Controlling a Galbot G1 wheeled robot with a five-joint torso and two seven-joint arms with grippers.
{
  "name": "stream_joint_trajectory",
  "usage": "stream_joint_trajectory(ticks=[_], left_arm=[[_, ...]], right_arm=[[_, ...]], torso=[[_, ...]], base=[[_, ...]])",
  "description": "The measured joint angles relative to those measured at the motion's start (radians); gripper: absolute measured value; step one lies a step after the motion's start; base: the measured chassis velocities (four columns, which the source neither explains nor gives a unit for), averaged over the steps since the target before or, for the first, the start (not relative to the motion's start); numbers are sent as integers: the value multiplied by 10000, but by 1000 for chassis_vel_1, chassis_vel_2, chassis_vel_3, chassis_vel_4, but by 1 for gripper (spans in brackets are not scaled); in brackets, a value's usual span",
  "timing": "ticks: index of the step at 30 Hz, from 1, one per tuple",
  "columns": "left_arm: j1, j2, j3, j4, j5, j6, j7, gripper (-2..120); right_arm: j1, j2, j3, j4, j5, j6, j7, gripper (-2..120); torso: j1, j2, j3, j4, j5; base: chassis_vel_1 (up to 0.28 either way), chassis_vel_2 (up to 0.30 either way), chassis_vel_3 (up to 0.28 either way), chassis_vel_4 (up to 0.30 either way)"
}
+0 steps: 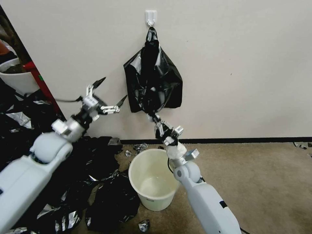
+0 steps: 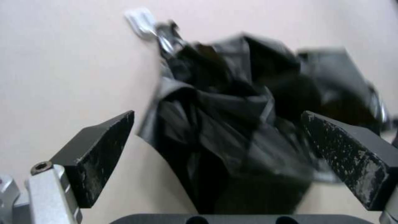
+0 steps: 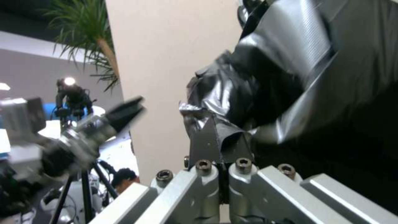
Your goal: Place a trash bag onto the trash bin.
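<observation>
The trash bag [image 1: 152,81] hangs from a white wall hook [image 1: 151,17]. The right gripper [image 1: 153,117] is clamped on the bag's bottom edge, directly below the hook. The left gripper [image 1: 111,91] hovers beside the bag, jaws spread wide apart. The trash bin [image 1: 152,182] stands on the floor beneath the right gripper.

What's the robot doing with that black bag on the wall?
The robot is getting a thin, glossy black plastic trash bag that hangs from a small white wall hook. Its right end effector has pinched the bag's bottom edge. The left end effector is held up beside the bag with its fingers spread wide, touching nothing. The round cream-white plastic trash bin stands on the floor just below, with no bag on it yet.
</observation>
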Motion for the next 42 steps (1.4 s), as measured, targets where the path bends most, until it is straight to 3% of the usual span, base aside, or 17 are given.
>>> stream_joint_trajectory(ticks=[8,11,24,33,40,42], left_arm=[[-1314,-329,1606,580,436,923,12,100],[-1625,-525,1869,633,470,1101,44,100],[-2024,-1095,1991,709,1848,1036,153,100],[-1957,-1080,1942,819,2187,1754,140,72],[-1856,-1234,1849,796,1906,2437,67,42],[-1856,-1263,1848,785,1808,2508,59,39]], right_arm=[[-362,-13,-44,268,-232,37,101,0],[-421,33,-43,396,-265,38,99,0],[-443,195,-89,565,-366,-7,119,0],[-424,179,-100,818,-363,-50,157,0],[-434,133,-125,1045,-326,-74,264,0],[-432,124,-135,1072,-323,-76,320,0]], torso=[[0,0,1,1,-1],[0,-1,1,1,-1],[0,0,0,2,-1],[0,0,0,2,-1],[0,0,0,2,-1],[0,0,-1,2,-1]], base=[[0,0,0,0],[0,0,0,0],[0,0,0,0],[0,0,0,0],[0,0,0,0],[0,0,0,0]])
